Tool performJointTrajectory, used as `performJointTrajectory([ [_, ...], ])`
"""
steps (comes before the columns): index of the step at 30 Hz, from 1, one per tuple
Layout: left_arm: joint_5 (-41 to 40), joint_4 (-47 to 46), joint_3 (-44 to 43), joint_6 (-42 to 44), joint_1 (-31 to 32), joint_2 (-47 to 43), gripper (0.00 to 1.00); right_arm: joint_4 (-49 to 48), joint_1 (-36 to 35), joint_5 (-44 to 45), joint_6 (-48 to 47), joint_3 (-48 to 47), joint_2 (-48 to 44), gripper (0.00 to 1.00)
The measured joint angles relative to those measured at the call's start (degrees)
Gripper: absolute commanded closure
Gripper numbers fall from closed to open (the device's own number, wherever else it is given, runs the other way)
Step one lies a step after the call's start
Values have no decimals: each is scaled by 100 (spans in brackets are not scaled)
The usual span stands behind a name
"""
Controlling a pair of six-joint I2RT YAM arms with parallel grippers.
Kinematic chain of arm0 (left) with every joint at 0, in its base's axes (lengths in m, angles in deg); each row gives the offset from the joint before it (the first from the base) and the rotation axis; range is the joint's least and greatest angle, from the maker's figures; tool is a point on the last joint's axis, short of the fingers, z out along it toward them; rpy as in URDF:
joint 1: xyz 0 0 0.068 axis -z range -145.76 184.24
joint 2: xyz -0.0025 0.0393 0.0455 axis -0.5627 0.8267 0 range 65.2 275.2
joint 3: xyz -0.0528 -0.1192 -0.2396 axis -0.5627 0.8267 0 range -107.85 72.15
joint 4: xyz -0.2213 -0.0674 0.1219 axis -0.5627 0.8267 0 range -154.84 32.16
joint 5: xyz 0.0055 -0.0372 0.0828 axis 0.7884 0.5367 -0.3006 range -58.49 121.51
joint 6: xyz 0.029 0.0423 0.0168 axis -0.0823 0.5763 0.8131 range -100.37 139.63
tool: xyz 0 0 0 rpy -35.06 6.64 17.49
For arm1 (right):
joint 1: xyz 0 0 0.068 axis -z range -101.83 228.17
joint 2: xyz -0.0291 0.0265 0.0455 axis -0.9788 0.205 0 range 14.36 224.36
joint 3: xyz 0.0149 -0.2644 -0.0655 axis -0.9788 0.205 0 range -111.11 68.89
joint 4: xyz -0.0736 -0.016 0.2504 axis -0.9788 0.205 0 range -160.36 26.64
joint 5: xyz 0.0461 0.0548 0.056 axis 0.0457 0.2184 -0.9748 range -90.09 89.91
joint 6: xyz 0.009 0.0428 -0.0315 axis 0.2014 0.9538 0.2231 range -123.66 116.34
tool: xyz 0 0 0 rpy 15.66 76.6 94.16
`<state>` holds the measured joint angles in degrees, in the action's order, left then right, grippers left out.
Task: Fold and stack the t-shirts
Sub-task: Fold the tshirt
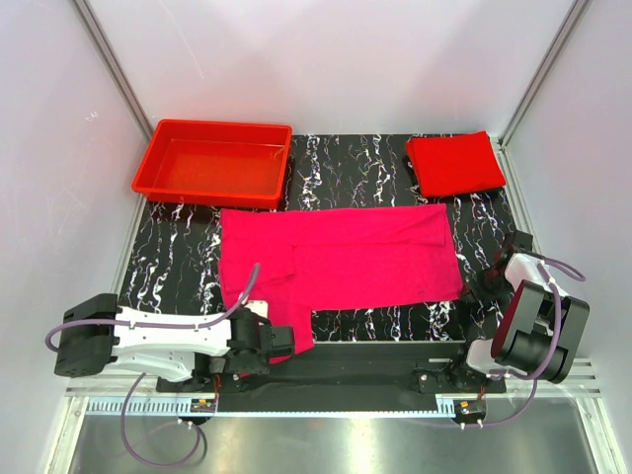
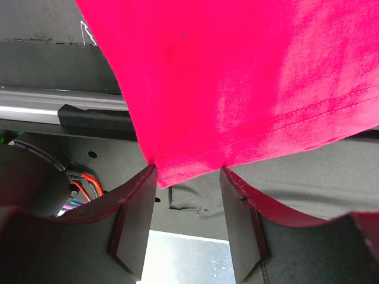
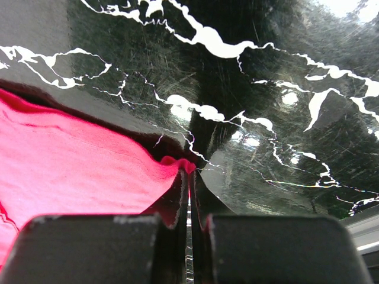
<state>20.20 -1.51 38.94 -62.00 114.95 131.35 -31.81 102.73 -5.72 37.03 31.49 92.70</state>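
While the magenta-pink t-shirt (image 1: 365, 257) lies flat on the desk (image 1: 178, 257), the left tool (image 2: 188, 174) stands spread around its hem; the right tool (image 3: 189, 171), pressed together, pinches its corner.

The right gripper (image 3: 189, 170) rises from the bottom centre of the frame. Its two dark fingers (image 3: 170, 204) are pressed together, with only a thin slit between them. A pink t-shirt (image 3: 71, 171) fills the lower left, lying in soft creases on the table (image 3: 266, 89). One pointed corner of the cloth reaches right up to the fingertips, touching the left one. Whether it is pinched between them cannot be told. The table is glossy black with white veins and takes up the top and right of the frame. A pale rail (image 3: 364, 234) shows at the lower right edge.
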Motion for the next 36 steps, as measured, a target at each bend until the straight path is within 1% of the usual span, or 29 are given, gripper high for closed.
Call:
performJointTrajectory([
  [1, 0, -2, 0, 13, 0, 11, 48, 0, 0, -2, -11, 0, 0, 100],
  [5, 7, -2, -7, 85, -2, 127, 54, 0, 0, -7, -39, -7, 4, 100],
  [6, 11, 7, -7, 122, -13, 144, 61, 0, 0, -7, -42, -7, 7, 100],
  [9, 20, 103, -2, 210, -79, 146, 74, -2, 0, -9, -59, -7, 4, 100],
  [11, 20, 173, -4, 258, -118, 146, 78, -4, 0, -11, -72, -7, 7, 100],
  [12, 17, 197, -11, 275, -129, 146, 84, -7, 0, -13, -81, -7, 7, 100],
  [15, -13, 280, -50, 337, -142, 151, 94, -26, 0, -44, -98, -7, 15, 100],
  [16, -66, 258, -85, 350, -149, 155, 100, -39, 0, -59, -101, -7, 20, 100],
  [24, -507, 63, -444, 509, -310, 186, 100, -105, 0, -144, -127, -7, 44, 100],
  [30, -883, 385, -1054, 688, -411, 254, 100, -136, 0, -177, -155, -7, 48, 100],
  [32, -1038, 533, -1355, 798, -549, 249, 100, -151, 0, -205, -186, -7, 48, 100],
  [36, -1325, 778, -1840, 1167, -1086, 133, 100, -151, 0, -219, -286, -9, 24, 100],
])
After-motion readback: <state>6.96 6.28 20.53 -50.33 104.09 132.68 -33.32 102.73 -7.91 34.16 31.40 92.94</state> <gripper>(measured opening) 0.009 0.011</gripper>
